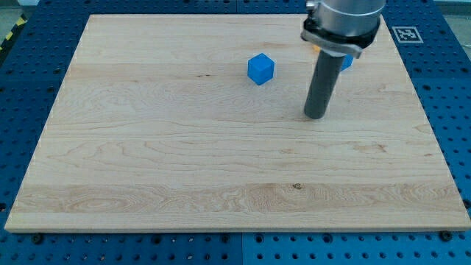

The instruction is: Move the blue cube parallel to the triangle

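A blue cube [260,68] sits on the wooden board [147,147] above the middle, slightly to the right. My tip [316,116] rests on the board to the right of and a little below the cube, apart from it. Behind the rod, a small piece of a second blue block [346,63] shows at the view's upper right, with a sliver of orange [314,50] beside the rod's head. Its shape is hidden by the rod.
The board lies on a blue perforated table [29,73]. A black-and-white marker tag [407,34] sits off the board's top right corner.
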